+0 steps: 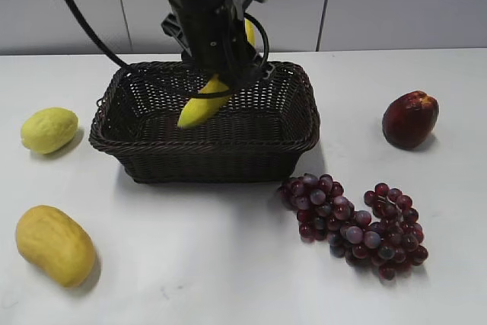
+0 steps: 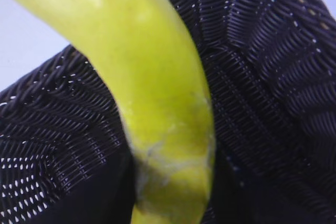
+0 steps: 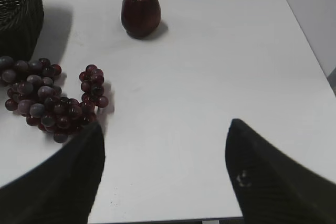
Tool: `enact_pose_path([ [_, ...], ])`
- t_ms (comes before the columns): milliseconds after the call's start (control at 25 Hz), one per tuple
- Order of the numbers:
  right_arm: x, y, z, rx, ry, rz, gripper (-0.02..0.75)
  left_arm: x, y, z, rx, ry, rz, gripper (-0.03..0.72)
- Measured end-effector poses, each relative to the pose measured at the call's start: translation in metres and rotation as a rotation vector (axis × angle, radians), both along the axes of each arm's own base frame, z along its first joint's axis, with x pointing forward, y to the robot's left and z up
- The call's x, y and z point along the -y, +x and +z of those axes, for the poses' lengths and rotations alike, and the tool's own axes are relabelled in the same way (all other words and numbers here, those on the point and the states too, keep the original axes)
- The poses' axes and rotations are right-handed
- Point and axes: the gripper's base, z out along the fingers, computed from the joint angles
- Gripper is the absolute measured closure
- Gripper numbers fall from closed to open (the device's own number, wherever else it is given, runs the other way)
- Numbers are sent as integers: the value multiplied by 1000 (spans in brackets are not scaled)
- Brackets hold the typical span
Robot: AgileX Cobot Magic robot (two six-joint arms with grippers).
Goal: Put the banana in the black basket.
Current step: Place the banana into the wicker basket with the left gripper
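Left gripper clamped on the banana, its lower end inside the black basket.

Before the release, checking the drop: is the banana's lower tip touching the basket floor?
Cannot tell. In the exterior view the banana hangs inside the black basket, whose front wall hides the floor; the left wrist view blurs it.

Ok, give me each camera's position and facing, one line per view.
Exterior: faces the table, angled down at the black basket; shows the left gripper holding the banana.
Left wrist: looks close along the banana into the basket; dark, blurred gripper fingers visible.
Right wrist: above the table, facing grapes and a red fruit; open right gripper fingers show.
Shared: banana and basket.
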Motion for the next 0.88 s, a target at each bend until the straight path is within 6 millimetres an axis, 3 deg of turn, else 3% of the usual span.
enact_pose_path([
  [240, 0, 0, 0, 1, 0, 0, 166, 1, 2, -10, -15, 21, -7, 53],
  [520, 0, 0, 0, 0, 0, 0, 166, -5, 0, -4, -14, 67, -4, 38],
  [640, 0, 0, 0, 0, 0, 0, 166, -12, -7, 14, -23, 77, 12, 36],
  [880, 0, 0, 0, 1, -1, 0, 166, -33, -36, 67, -88, 42, 58, 51],
])
